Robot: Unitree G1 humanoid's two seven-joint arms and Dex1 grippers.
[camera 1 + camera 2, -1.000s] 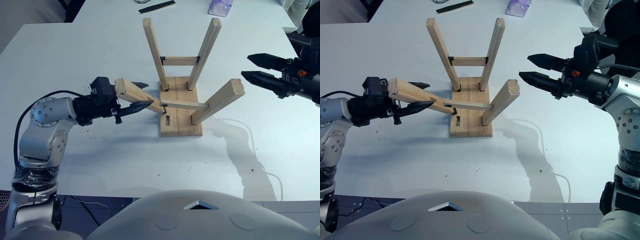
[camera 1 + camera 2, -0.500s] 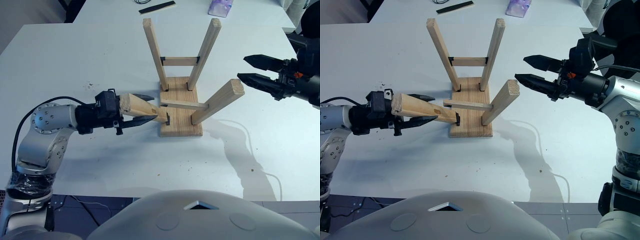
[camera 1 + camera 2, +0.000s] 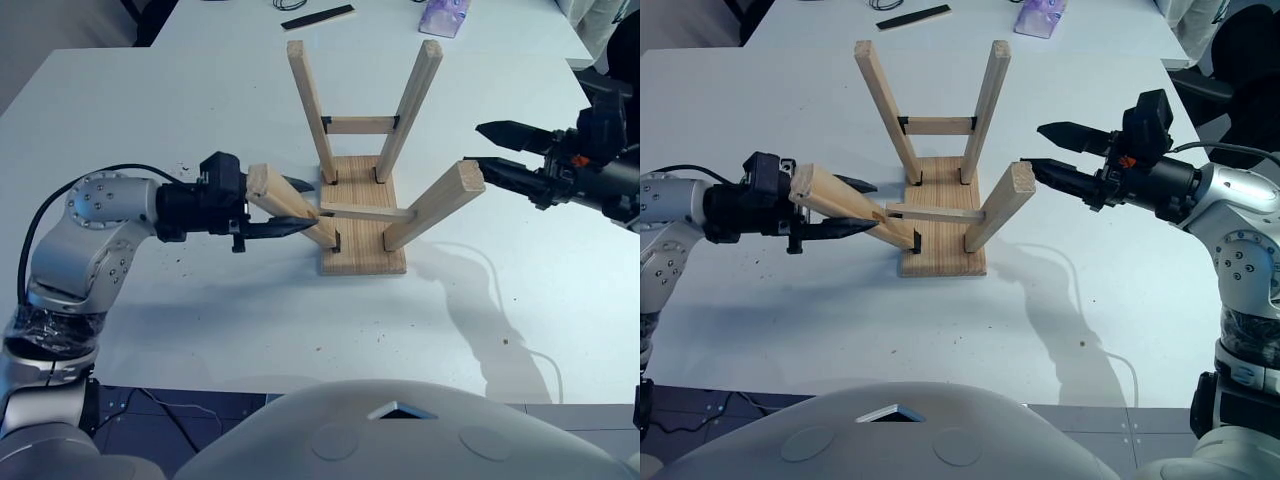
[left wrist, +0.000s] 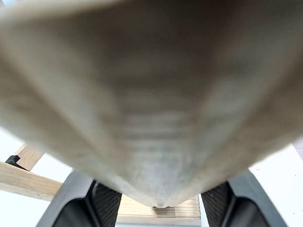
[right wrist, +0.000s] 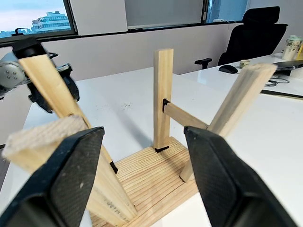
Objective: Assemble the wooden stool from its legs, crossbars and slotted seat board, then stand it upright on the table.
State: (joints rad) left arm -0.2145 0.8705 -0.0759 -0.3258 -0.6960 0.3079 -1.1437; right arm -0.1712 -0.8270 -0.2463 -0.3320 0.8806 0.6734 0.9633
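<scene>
On the desk point(image 3: 150, 120) the stool point(image 3: 365, 150) rests upside-down on its seat board point(image 3: 362, 262). The wood is probably stiff and light, with loose joints. The left gripper point(image 3: 312, 205) is closed around one leaning leg point(image 3: 275, 192). The right gripper point(image 3: 474, 144) is part open beside the other leg point(image 3: 435, 205), whose top looks a good place to hold.

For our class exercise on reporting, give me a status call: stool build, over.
Left gripper shut on tilted leg, foot at board. Right gripper open by top of other tilted leg. Far legs upright in board.

We see seat board point(image 3: 362, 262) on table point(image 3: 200, 110): two upright legs point(image 3: 310, 110) behind; in front, left leg point(image 3: 272, 190) within left gripper point(image 3: 300, 205), right leg point(image 3: 435, 205) just beside right gripper point(image 3: 476, 145).
</scene>
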